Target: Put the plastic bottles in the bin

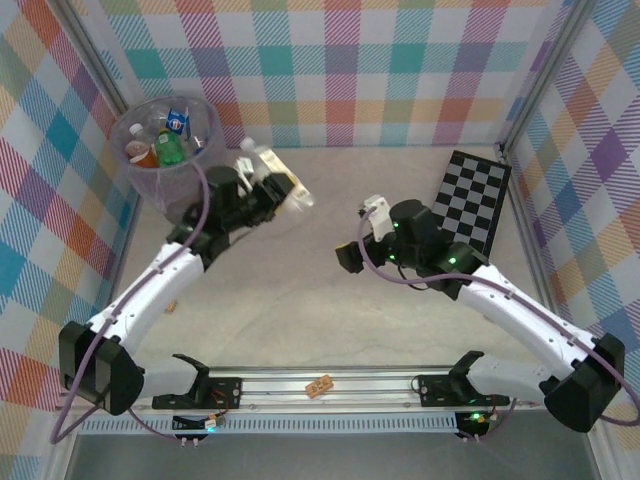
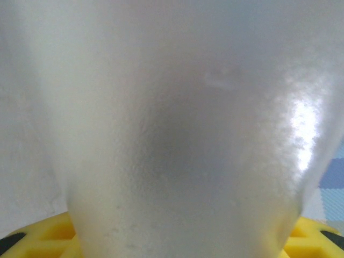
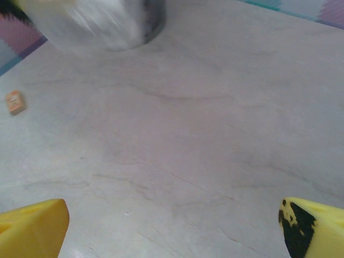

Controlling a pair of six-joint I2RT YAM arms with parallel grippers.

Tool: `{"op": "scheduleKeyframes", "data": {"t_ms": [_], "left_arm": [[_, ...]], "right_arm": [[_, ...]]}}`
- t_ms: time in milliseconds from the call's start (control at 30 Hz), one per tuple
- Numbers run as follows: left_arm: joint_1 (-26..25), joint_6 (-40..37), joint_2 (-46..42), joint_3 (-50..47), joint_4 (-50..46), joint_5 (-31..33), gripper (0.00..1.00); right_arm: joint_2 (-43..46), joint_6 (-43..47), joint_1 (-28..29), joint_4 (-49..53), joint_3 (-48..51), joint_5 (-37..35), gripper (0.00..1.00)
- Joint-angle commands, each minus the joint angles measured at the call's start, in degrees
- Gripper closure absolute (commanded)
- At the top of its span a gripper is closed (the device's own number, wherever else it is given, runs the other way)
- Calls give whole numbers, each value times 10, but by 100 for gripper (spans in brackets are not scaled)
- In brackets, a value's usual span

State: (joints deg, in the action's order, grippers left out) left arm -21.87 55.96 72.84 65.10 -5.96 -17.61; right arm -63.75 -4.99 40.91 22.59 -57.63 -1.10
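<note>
Held bottle (image 1: 268, 165): clear with a white cap, tilted, lying between the left gripper's (image 2: 180, 244) yellow fingers (image 2: 37, 239) and just right of the bin's rim.
Bin (image 1: 150, 185): far-left corner of the worktop (image 1: 300, 310); we see several bottles (image 1: 170, 148) inside it.
Left gripper: clamped on the held bottle.
Right gripper (image 3: 172, 215): we read its fingers as spread wide over bare worktop.

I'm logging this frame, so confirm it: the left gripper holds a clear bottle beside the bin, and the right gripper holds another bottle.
One thing is wrong: the right gripper is open and holds nothing, hovering over the table, as the right wrist view shows. The left gripper does hold a clear bottle beside the bin.
</note>
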Motion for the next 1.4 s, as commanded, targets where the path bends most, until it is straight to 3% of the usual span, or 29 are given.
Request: {"op": "scheduleKeyframes", "data": {"t_ms": [0,200,367,500,700,800,967,1100,1233,1367], "left_arm": [[81,-78,-1,101,-117,-62,58],[256,-96,72,249,-181,-213,55],[361,-60,150,324,-164,-276,56],[420,-75,226,404,-209,-271,57],[437,-224,369,631,-468,-205,57],[437,-260,419,710,-539,-198,57],[436,-287,417,706,-556,-188,44],[432,-301,405,692,-551,-190,25],[432,-327,387,697,-559,-149,18],[432,-335,373,697,-553,-106,19]], "right_arm": [[11,-17,-6,34,36,5,0],[-1,-31,-8,26,68,16,1],[0,-27,-7,29,73,17,1],[-1,-24,-7,36,76,28,0],[12,-24,-8,41,91,23,1],[9,-24,-7,41,94,22,0],[0,-27,-7,34,93,22,1],[-5,-33,-7,25,94,32,1],[-16,-34,-8,22,91,36,1],[-21,-35,-8,19,92,40,1]]}}
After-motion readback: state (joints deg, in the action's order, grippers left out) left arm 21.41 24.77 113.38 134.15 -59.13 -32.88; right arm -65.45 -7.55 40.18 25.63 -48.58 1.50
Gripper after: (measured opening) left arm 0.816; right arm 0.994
